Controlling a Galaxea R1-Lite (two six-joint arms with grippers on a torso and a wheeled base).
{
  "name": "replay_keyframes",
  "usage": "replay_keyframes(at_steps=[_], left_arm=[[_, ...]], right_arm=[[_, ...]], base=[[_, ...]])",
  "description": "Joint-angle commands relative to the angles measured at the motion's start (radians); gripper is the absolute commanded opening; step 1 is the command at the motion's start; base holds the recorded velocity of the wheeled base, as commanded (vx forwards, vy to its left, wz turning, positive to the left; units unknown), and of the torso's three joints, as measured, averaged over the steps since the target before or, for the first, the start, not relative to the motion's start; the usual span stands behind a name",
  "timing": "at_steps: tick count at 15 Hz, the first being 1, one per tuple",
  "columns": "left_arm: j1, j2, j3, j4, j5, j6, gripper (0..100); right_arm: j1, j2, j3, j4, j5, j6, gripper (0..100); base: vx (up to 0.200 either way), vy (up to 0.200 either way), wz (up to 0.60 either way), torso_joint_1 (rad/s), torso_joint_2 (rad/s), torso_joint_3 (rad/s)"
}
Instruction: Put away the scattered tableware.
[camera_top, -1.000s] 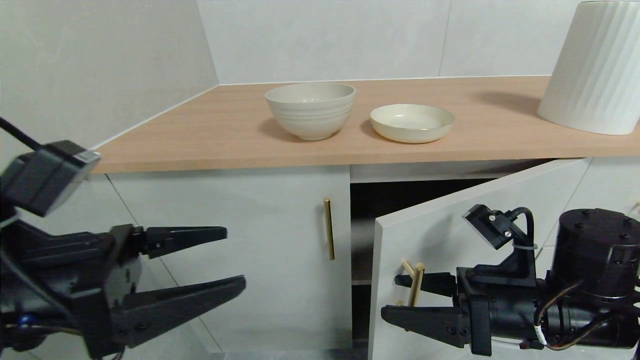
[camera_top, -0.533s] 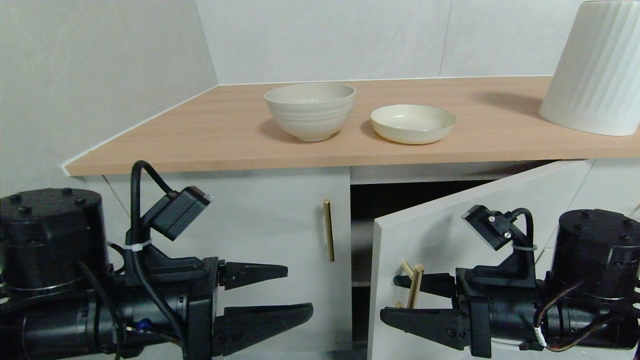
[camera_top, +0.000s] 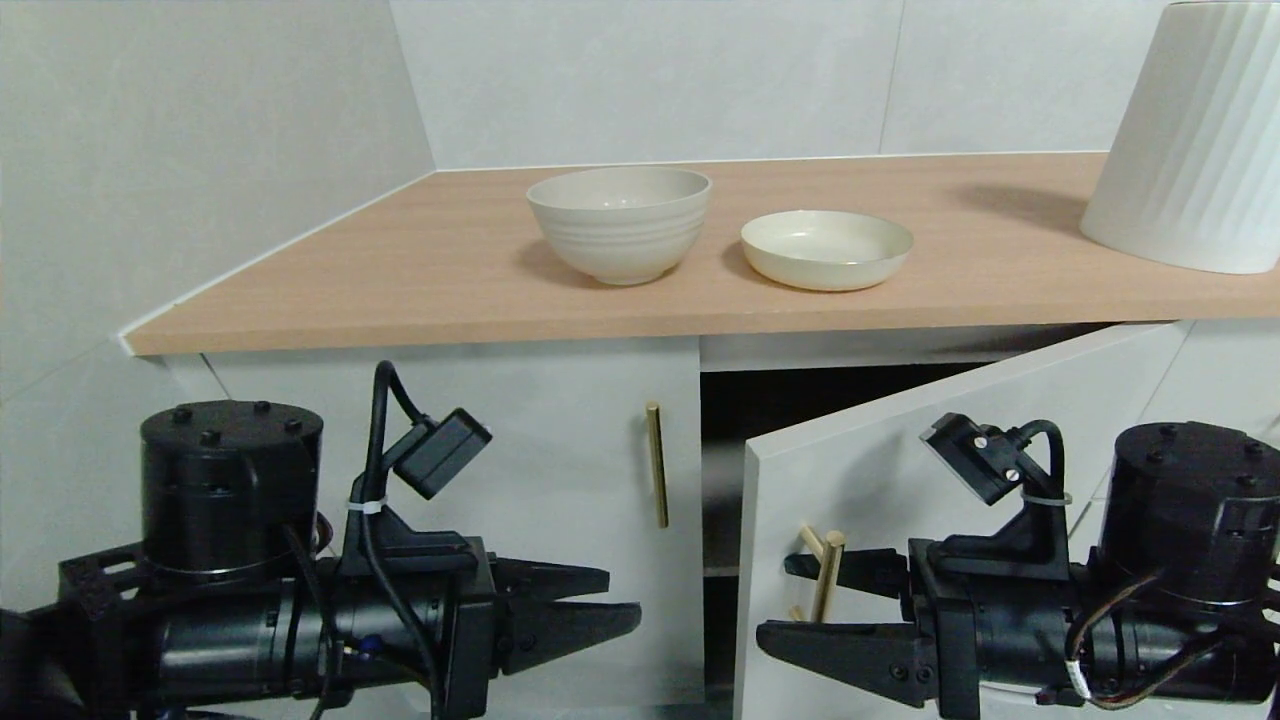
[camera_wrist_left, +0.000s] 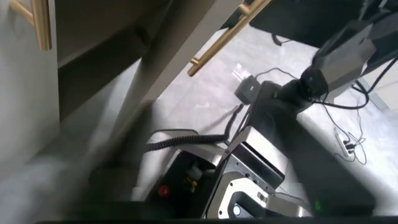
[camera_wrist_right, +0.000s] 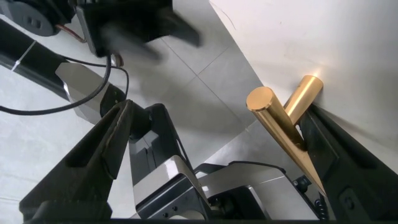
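Nearest, the left gripper (camera_top: 620, 597) sits low before the closed left cabinet door (camera_top: 560, 420), fingers still partly open and closing on nothing. Over the last second that arm has swung in from the side and its fingers have narrowed from a wide spread. The right gripper (camera_top: 778, 598) has held still, fingers released and spread around the brass handle (camera_top: 829, 575) of the half-open right door (camera_top: 900, 450). Farther back, on the counter (camera_top: 400, 270), a deep bowl (camera_top: 619, 222) and a shallow dish (camera_top: 826, 249) stand side by side, untouched. Opening the doors looks like the step in hand, and the tableware has yet to be stowed.
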Motion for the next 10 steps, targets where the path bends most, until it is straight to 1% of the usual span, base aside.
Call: replay_keyframes(at_steps=[1, 3, 4, 6, 8, 10], left_arm=[[0.0, 0.017, -0.015, -0.004, 0.0, -0.001, 0], [0.0, 0.035, -0.012, -0.058, 0.001, 0.001, 0], [0.0, 0.066, -0.006, -0.12, 0.0, 0.002, 0], [-0.029, 0.133, -0.012, -0.2, 0.001, 0.01, 0], [-0.049, 0.194, -0.064, -0.254, 0.003, 0.01, 0], [-0.058, 0.268, -0.127, -0.263, 0.001, 0.013, 0]], right_arm=[[0.001, 0.009, 0.001, 0.003, 0.0, 0.001, 100], [0.001, 0.008, 0.001, 0.003, 0.0, 0.001, 100], [0.001, 0.008, 0.001, 0.003, 0.0, 0.001, 100], [0.001, 0.011, 0.0, 0.002, -0.001, 0.001, 100], [0.001, 0.008, 0.001, 0.003, -0.001, 0.001, 100], [0.001, 0.008, -0.002, 0.003, -0.006, 0.001, 100]], base=[[0.0, 0.0, 0.0, 0.0, 0.0, 0.0], [0.0, 0.0, 0.0, 0.0, 0.0, 0.0], [0.0, 0.0, 0.0, 0.0, 0.0, 0.0], [0.0, 0.0, 0.0, 0.0, 0.0, 0.0], [0.0, 0.0, 0.0, 0.0, 0.0, 0.0], [0.0, 0.0, 0.0, 0.0, 0.0, 0.0]])
